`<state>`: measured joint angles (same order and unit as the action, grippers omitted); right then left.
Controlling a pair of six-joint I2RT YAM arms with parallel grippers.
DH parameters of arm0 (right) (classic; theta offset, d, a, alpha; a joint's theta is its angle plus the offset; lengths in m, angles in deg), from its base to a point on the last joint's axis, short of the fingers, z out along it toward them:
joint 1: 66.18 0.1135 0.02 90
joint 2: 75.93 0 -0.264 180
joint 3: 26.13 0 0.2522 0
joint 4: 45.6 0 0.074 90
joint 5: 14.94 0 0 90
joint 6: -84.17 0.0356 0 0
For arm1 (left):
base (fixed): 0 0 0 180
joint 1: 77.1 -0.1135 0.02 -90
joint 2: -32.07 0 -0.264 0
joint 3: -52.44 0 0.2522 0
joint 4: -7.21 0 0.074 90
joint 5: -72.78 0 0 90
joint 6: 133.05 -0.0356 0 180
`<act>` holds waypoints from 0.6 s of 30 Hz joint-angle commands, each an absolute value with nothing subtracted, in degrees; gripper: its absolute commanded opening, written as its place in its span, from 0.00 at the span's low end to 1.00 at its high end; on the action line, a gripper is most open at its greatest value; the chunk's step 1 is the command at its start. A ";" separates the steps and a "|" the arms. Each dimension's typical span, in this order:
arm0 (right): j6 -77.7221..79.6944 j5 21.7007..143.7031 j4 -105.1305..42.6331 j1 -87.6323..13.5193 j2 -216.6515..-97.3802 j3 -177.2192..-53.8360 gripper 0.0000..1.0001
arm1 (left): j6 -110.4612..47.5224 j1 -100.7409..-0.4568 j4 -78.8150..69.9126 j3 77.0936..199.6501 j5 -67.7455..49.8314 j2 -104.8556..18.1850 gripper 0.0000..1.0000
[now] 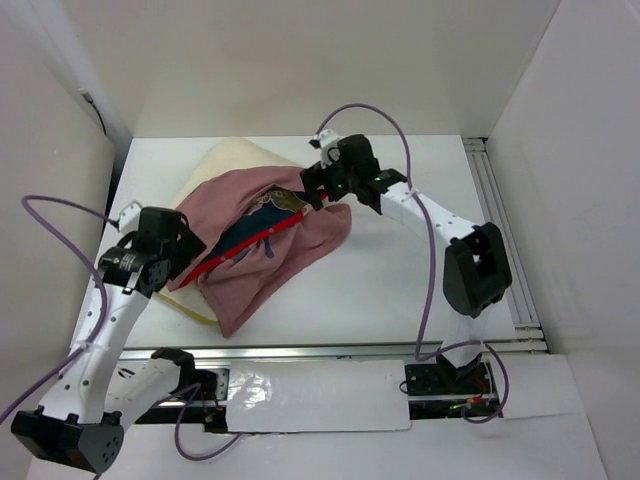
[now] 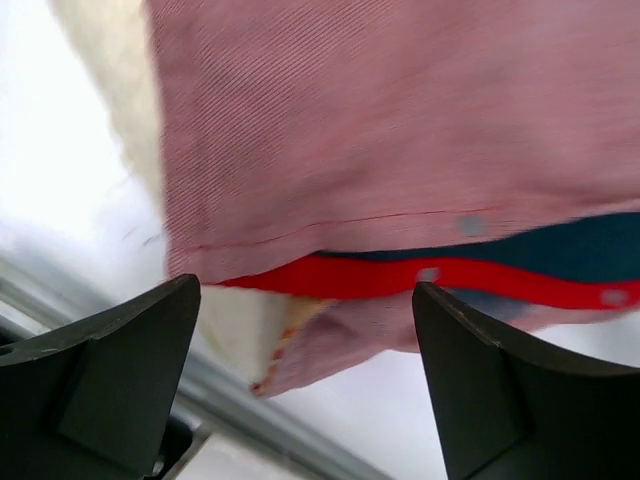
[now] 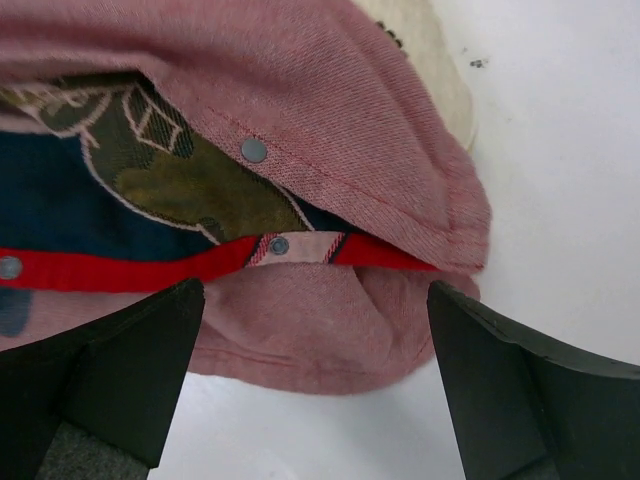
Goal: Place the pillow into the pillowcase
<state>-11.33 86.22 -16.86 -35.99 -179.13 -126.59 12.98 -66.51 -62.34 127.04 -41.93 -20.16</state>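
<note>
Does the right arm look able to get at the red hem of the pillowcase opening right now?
Probably yes. The right tool hangs open, and the red hem of the pillowcase lies exposed between its fingers, with nothing across it.

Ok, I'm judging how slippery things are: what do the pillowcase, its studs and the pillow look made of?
The pillowcase looks like matte woven cloth, perhaps cotton: fine diagonal ribs show. Its round studs look like dull grey snaps, metal or plastic, I cannot tell. The pillow looks like soft matte cream fabric; its weave is too small to judge.
</note>
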 commanded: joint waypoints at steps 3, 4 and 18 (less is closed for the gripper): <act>-25.59 81.66 -21.91 -34.98 -186.74 -132.17 0.99 | 23.13 -70.59 -72.91 120.28 -40.51 -17.87 1.00; -25.60 80.43 -20.69 -34.98 -188.07 -133.31 0.99 | 23.13 -70.59 -72.91 119.21 -39.81 -17.85 1.00; -24.55 74.36 -24.55 -34.98 -194.24 -137.28 0.79 | 21.11 -73.32 -62.89 116.92 -41.12 -18.89 0.76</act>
